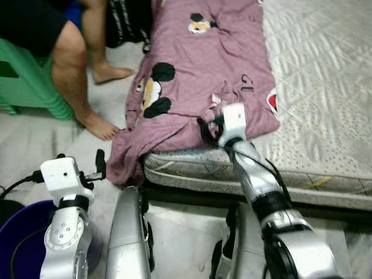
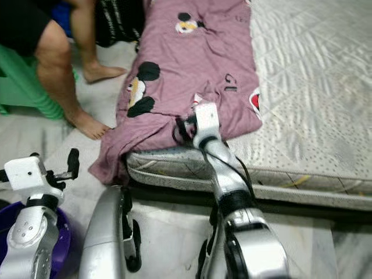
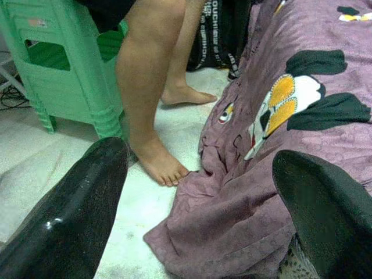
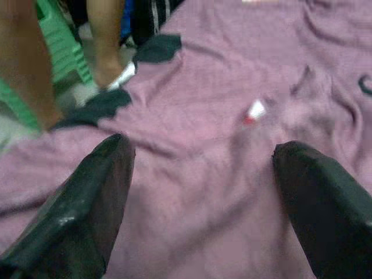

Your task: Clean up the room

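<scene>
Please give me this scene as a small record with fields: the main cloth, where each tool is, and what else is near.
cloth: purple sheet with cartoon print, spread on the mattress, one end hanging to the floor
right tool: open, fingers over the sheet near the mattress edge
left tool: open, held low beside the hanging end
person: bare legs, seated on a green stool
container: dark blue tub at the robot's left

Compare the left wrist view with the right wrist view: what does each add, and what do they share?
Left wrist: much of the green stool, a person's bare feet on the floor, and a black bag. Right wrist: a small red-and-white print on the cloth between its open fingers. Shared: the mauve cartoon-print sheet and the person's legs.
</scene>
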You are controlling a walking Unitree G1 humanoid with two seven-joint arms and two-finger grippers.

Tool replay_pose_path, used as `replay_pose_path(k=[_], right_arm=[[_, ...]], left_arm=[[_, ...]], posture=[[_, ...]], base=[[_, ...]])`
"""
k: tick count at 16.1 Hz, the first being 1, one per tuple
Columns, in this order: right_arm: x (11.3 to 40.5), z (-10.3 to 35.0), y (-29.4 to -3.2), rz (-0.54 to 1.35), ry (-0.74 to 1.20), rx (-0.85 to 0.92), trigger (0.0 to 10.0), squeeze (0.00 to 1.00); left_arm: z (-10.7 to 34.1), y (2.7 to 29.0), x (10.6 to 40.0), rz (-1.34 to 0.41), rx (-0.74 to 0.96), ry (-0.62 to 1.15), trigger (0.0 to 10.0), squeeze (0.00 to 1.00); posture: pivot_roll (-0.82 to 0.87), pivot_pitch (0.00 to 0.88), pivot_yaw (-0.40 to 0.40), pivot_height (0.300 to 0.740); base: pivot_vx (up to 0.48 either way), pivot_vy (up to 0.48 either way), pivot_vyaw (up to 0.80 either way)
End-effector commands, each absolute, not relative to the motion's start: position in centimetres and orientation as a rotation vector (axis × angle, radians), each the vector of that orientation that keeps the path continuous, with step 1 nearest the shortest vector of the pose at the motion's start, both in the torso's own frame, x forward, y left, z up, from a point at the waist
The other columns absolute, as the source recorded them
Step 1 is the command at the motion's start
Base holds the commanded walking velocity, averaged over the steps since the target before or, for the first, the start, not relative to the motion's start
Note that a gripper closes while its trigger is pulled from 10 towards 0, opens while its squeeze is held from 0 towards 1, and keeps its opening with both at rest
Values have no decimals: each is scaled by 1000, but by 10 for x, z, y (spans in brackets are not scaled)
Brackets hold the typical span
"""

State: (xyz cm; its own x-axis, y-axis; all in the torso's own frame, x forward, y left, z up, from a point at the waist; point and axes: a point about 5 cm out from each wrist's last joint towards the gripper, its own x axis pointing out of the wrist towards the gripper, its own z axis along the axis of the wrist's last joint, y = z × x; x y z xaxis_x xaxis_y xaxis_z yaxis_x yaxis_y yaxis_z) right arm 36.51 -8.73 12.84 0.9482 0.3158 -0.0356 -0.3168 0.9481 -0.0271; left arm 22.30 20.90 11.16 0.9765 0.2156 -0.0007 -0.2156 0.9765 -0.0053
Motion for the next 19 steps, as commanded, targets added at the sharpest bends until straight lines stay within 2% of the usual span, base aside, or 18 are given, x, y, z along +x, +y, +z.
replay_pose_path(k=[1, 5, 8, 9, 10, 11, 12, 13, 17, 19], right_arm=[[366, 126, -80, 315, 53, -18, 10000, 0], [373, 122, -68, 257, 156, -14, 10000, 0], [374, 121, -66, 225, 159, -3, 10000, 0], [375, 115, -69, 195, 196, -19, 3098, 0], [375, 113, -73, 167, 216, -42, 1608, 0], [377, 109, -82, 96, 257, -50, 1294, 0], [377, 105, -94, 20, 302, -39, 4471, 0], [377, 100, -106, -46, 345, -13, 10000, 0], [366, 77, -153, -204, 462, -8, 10000, 0], [361, 71, -165, -228, 488, -17, 10000, 0]], left_arm=[[112, 210, 217, 233, 6, 10, 10000, 0], [115, 209, 218, 219, 24, 8, 10000, 0], [118, 208, 222, 214, 30, 1, 10000, 0], [118, 207, 222, 213, 32, 3, 10000, 0], [118, 207, 222, 214, 33, 3, 10000, 0], [119, 207, 222, 216, 34, 3, 10000, 0], [119, 208, 222, 219, 35, 2, 10000, 0], [119, 209, 222, 222, 36, 1, 10000, 0], [119, 210, 225, 226, 37, 0, 10000, 0], [118, 210, 227, 222, 35, 1, 10000, 0]], posture=[[191, 272, -20, 553], [204, 269, -8, 553], [207, 264, -7, 553], [209, 261, -8, 553], [211, 260, -9, 553], [214, 256, -12, 553], [216, 254, -14, 553], [217, 249, -16, 553], [200, 234, -12, 553], [182, 230, -8, 553]], base=[[0, 0, 0], [0, 0, 0], [0, 0, 0], [0, 0, 0], [0, 0, 0], [0, 0, 0], [0, 0, 0], [0, 0, 0], [0, 0, 0], [0, 0, 0]])
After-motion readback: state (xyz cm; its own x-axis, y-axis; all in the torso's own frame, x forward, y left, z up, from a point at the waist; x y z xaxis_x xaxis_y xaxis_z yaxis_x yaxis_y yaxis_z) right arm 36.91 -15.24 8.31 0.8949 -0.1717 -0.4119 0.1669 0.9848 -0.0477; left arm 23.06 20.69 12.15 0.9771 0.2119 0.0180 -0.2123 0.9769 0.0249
